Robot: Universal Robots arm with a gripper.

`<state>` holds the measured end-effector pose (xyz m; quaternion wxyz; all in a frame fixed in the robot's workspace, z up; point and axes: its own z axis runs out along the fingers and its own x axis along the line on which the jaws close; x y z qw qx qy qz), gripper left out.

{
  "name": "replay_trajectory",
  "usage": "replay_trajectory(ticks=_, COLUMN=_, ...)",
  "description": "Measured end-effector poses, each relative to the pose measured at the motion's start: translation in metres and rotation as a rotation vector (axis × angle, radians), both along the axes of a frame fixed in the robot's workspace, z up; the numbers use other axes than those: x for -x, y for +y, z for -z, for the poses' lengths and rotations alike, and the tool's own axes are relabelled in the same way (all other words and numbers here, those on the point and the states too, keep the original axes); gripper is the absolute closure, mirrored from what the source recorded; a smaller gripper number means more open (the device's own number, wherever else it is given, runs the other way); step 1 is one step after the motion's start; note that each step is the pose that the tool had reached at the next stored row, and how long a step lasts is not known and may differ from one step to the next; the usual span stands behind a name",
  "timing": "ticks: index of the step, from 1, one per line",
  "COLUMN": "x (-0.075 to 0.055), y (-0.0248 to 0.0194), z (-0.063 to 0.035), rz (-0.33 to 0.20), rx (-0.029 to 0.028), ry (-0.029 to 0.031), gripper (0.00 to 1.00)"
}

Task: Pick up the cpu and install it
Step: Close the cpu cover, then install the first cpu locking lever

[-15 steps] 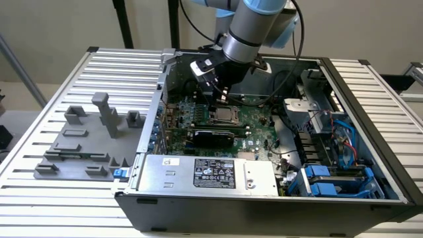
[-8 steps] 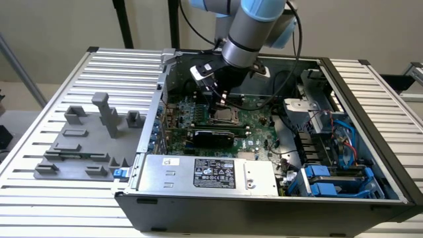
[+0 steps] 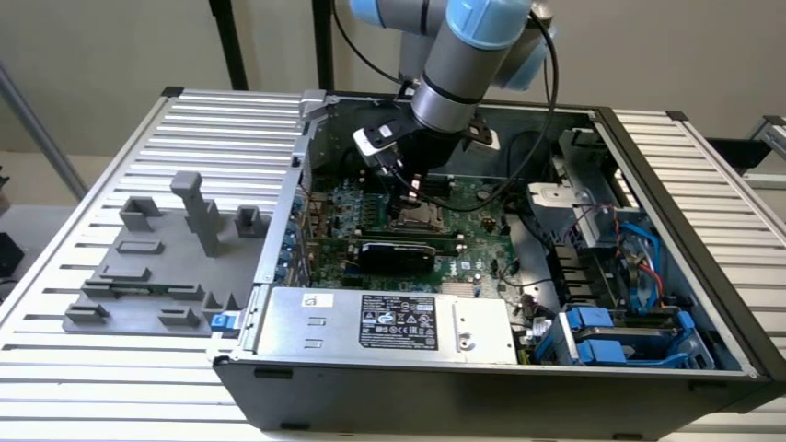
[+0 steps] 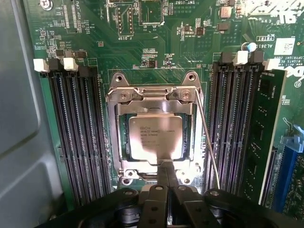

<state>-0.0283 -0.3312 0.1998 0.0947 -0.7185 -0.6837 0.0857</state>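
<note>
At the exterior view's left, grey fixture blocks (image 3: pixel 197 216) stand on a slatted metal table (image 3: pixel 221 120), well apart from the work. Just beside them toward the middle lies an open computer case (image 3: pixel 491 396), with a silver power supply (image 3: pixel 387 322) along its near edge and a green motherboard (image 3: pixel 479 244) beyond it. The arm (image 3: pixel 461 64) reaches down into the case from above, and the gripper (image 3: pixel 413 189) hangs low over the board, close above the socket. In the wrist view the cpu (image 4: pixel 156 137) lies flat inside the metal socket frame (image 4: pixel 152 95), its pale silver top facing up, with rows of black memory slots (image 4: pixel 78 137) on either side. The gripper's two fingers are pressed together with nothing between them, their tips at the cpu's edge over the frame's rim; whether they touch it cannot be told. At the exterior view's right, blue drive carriers (image 3: pixel 602 336) and cables sit inside the case
</note>
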Motion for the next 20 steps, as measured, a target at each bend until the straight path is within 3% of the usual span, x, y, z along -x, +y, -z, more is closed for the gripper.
replay_trajectory(ticks=8, x=0.007, y=0.0000, z=-0.0092, rz=0.000, rx=-0.0070, ry=-0.0001, gripper=0.89)
replay_trajectory(ticks=14, x=0.025, y=-0.0004, z=-0.0119, rz=0.000, rx=-0.0081, ry=-0.0001, gripper=0.89)
replay_trajectory(ticks=20, x=0.026, y=-0.0004, z=-0.0119, rz=0.000, rx=-0.0080, ry=-0.0001, gripper=0.89)
